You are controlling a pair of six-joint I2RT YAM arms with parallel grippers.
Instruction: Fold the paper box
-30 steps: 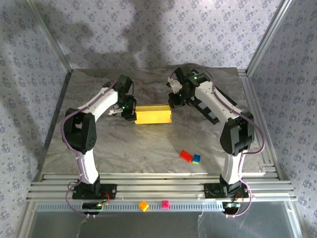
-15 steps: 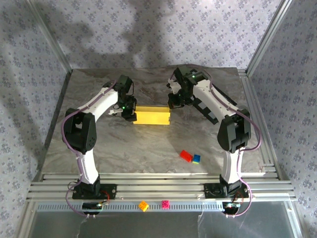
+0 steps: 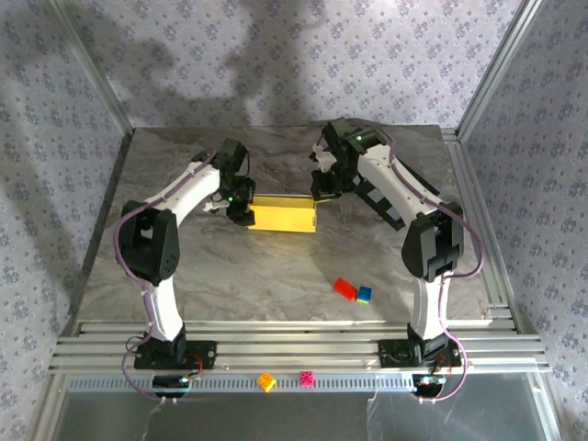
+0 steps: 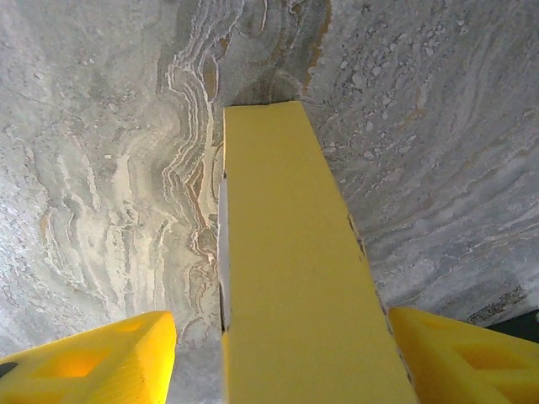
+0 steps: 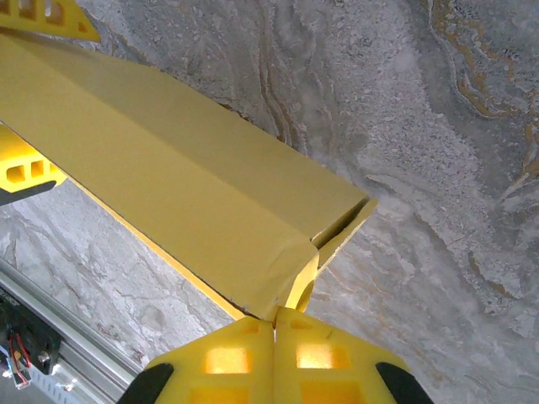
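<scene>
The paper box (image 3: 283, 215) lies folded up as a long yellow shape, its right end still open, in the middle of the marble table. My left gripper (image 3: 241, 209) is at its left end. In the left wrist view the box (image 4: 290, 252) runs between the two yellow fingers (image 4: 93, 362), which stand apart from it with a strip of table showing on the left, so my left gripper (image 4: 282, 337) is open. My right gripper (image 3: 319, 191) is at the box's right end. In the right wrist view it (image 5: 275, 321) is shut, fingers pressed together, their tips against the box's end flap (image 5: 333, 244).
A red brick (image 3: 344, 288) and a blue brick (image 3: 365, 294) lie together at the front right of the table. An orange brick (image 3: 266, 380) and a pink one (image 3: 307, 378) rest on the front rail. A black strip (image 3: 384, 204) lies under the right arm.
The left gripper's jaws have widened around the box's left end. The right gripper has turned slightly at the box's right end, staying shut.
</scene>
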